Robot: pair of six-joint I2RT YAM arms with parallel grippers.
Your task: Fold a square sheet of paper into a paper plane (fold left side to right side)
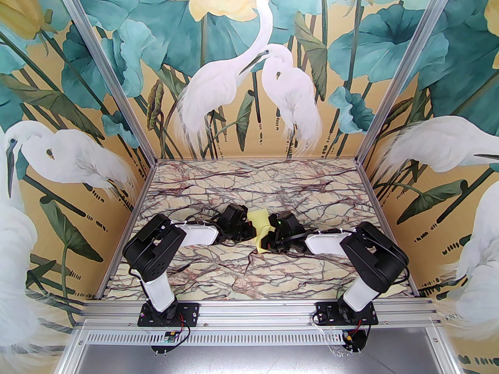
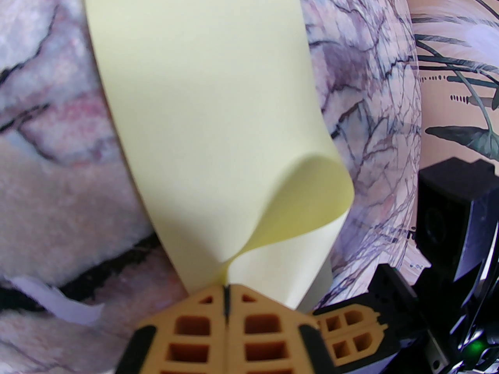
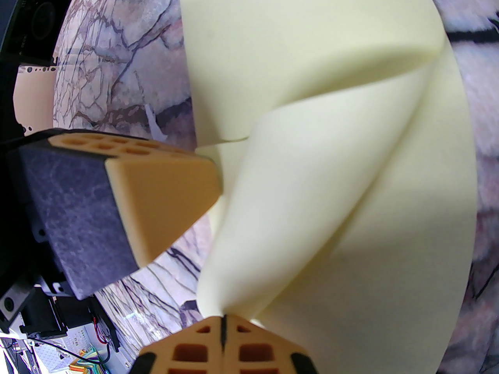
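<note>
The square sheet of paper [image 1: 260,224] is pale yellow and hangs bowed between both grippers over the middle of the marble table. My left gripper [image 2: 226,299] is shut on one edge of the sheet [image 2: 202,111], whose lower part curls over to the right. My right gripper [image 3: 223,329] is shut on another edge, and the sheet [image 3: 331,170] bends into a soft roll above it. In the top view the left gripper [image 1: 252,233] and right gripper [image 1: 268,242] sit almost tip to tip. The left gripper's orange fingers [image 3: 163,185] meet the paper's edge in the right wrist view.
A small white scrap [image 2: 58,302] lies on the marble table [image 1: 249,279], left of the paper; it also appears as the scrap [image 3: 154,125] beside the sheet. Painted walls close in the table at the left, right and back. The right gripper's fingers [image 2: 351,331] are close beside mine.
</note>
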